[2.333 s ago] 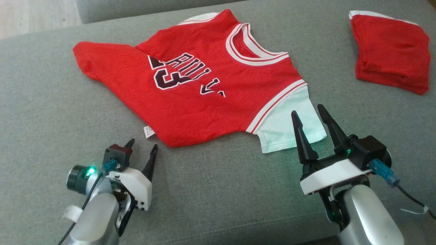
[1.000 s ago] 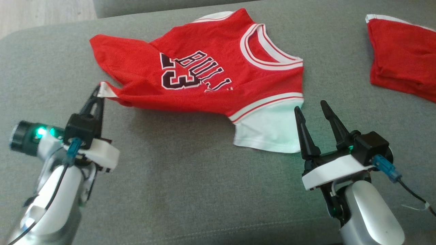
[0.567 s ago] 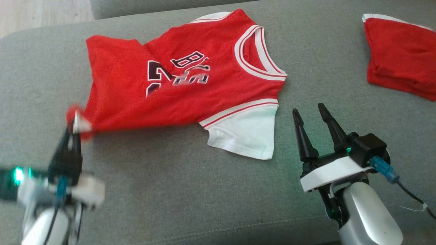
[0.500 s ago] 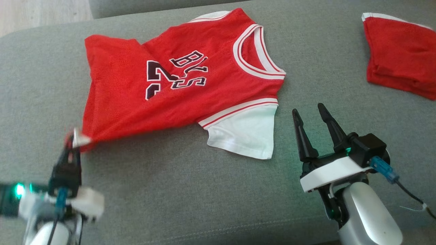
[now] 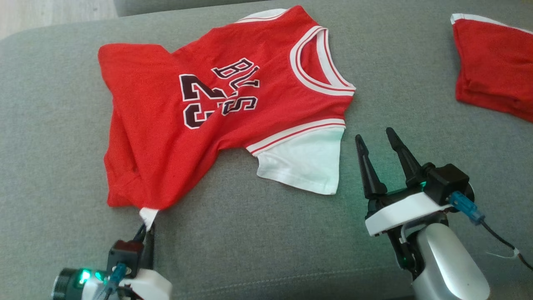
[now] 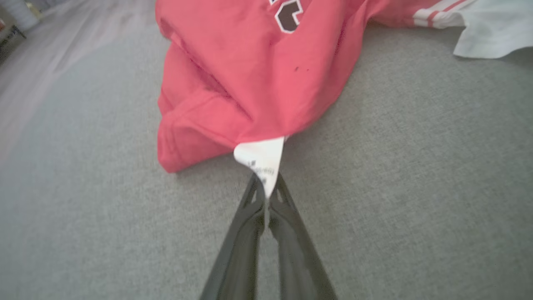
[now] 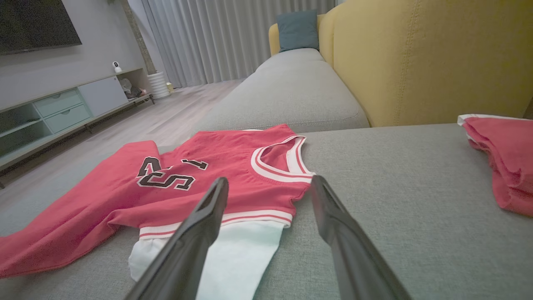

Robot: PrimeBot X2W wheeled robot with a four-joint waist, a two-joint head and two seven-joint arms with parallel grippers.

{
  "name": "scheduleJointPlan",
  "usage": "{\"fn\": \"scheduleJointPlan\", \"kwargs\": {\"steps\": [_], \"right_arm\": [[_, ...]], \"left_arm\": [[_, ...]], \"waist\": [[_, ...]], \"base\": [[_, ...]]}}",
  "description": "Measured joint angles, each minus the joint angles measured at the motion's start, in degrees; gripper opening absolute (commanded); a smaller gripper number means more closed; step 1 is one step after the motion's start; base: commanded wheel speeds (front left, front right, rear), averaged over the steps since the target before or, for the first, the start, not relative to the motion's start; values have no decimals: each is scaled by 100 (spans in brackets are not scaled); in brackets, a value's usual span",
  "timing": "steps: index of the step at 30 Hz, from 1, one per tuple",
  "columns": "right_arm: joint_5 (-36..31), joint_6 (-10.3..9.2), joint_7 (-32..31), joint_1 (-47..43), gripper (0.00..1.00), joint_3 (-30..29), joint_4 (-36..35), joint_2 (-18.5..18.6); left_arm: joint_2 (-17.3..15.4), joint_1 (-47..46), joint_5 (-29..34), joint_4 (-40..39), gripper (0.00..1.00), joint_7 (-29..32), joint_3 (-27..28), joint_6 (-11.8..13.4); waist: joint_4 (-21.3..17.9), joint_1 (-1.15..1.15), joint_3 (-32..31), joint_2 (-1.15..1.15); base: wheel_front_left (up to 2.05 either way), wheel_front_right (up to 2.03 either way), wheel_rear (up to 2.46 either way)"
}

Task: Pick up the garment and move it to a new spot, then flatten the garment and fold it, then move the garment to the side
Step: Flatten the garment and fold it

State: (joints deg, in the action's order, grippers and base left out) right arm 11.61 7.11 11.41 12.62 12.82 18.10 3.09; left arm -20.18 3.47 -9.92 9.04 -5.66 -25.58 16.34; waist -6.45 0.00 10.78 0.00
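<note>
left wrist view: left end effector (image 6: 265, 189) pinches garment's (image 6: 258, 62) label (image 6: 260, 160); right wrist view: right end effector (image 7: 268, 180) spread apart.

At the lower left of your frame, the left gripper (image 5: 145, 228) pinches the white tag (image 5: 148, 214) at the near corner of the red number 23 jersey (image 5: 175, 137), rumpled on the grey sofa cushion (image 5: 266, 241). At lower right, your right gripper (image 5: 373, 135) hovers, fingers spread, just beside the jersey's white sleeve (image 5: 304, 166). A plain red cloth (image 5: 495, 71) lies at upper right.
</note>
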Motion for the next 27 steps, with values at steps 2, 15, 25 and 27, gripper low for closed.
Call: {"fn": "scheduleJointPlan", "kwargs": {"steps": [2,15,25,27], "right_arm": [[1,0,2,0,100,23,11,0],[18,0,3,-39,100,12,87,1],[42,0,2,-42,100,97,83,1],[43,0,2,-41,100,94,82,1]], "left_arm": [[81,-6,-186,146,100,-64,8,-103],[339,415,-850,231,100,-564,348,-158],[349,176,-1481,-126,100,-420,758,-264],[420,-35,-1585,-5,100,-367,761,-325]], "waist": [[32,0,-27,0],[365,0,-444,0],[306,0,-383,0],[258,0,-347,0]], "base": [[0,0,0],[0,0,0],[0,0,0],[0,0,0]]}}
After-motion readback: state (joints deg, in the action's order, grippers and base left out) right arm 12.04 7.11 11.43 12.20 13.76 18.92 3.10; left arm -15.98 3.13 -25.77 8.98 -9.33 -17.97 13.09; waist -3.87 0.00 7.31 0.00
